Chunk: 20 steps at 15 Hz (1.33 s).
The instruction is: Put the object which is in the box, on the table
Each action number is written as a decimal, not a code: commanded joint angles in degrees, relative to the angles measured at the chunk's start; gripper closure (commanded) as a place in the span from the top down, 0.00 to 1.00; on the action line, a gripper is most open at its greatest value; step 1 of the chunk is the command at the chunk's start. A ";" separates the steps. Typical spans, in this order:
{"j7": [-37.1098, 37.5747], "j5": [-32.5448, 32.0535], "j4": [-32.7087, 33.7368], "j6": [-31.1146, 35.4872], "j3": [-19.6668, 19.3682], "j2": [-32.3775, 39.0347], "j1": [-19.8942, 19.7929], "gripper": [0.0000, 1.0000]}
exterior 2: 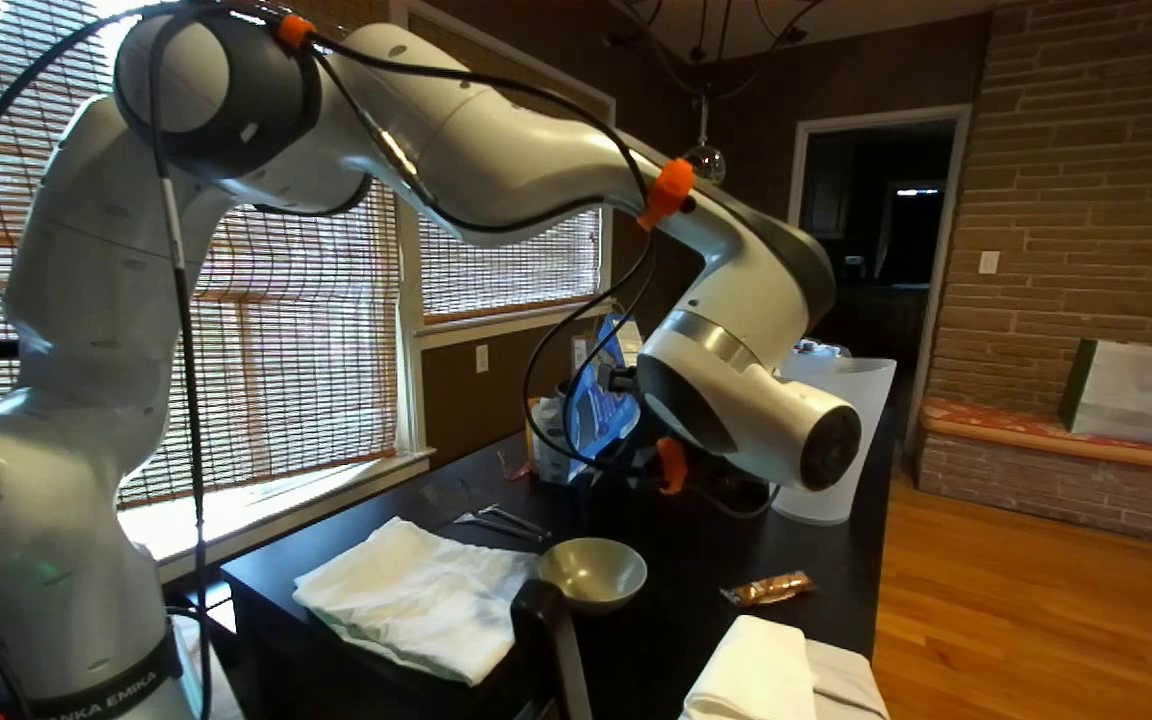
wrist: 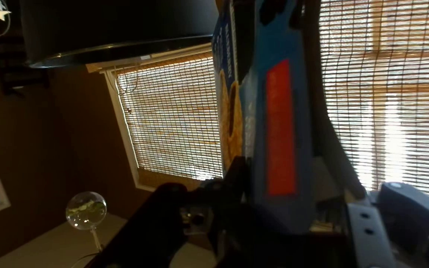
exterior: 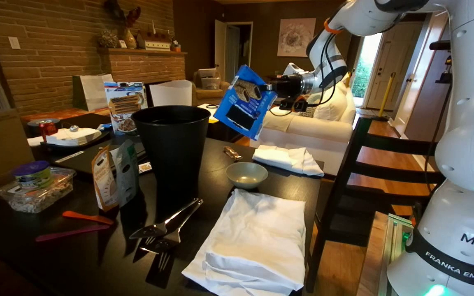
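The box [exterior: 242, 111], a small bright-blue printed carton, hangs tilted in the air above the dark table [exterior: 97, 263]. My gripper [exterior: 266, 87] is shut on the box near its upper right edge, well above the table top. In an exterior view the box [exterior 2: 596, 410] shows partly behind cables and my gripper [exterior 2: 622, 379]. In the wrist view a narrow blue side of the box [wrist: 283, 130] with a red stripe stands between the fingers. The inside of the box is not visible, so I cannot tell what it holds.
A tall black bin [exterior: 171, 152] stands left of the held box. A bowl [exterior: 247, 174], a wrapped bar [exterior: 232, 153], white cloths [exterior: 257, 238], metal servers [exterior: 169, 230], pouches [exterior: 115, 176] and a clear tub [exterior: 39, 189] lie on the table. A chair [exterior: 385, 164] stands alongside.
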 commanded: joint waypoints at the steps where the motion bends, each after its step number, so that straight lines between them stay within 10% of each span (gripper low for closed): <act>1: 0.02 0.08 0.21 -0.21 -0.32 0.18 0.20 0.34; 2: 0.02 0.08 0.22 -0.21 -0.32 0.18 0.20 0.09; 11: -11.27 1.32 3.47 -14.64 0.57 7.97 -3.85 0.09; 20: -17.39 0.53 6.64 -11.75 0.22 11.70 -4.03 0.09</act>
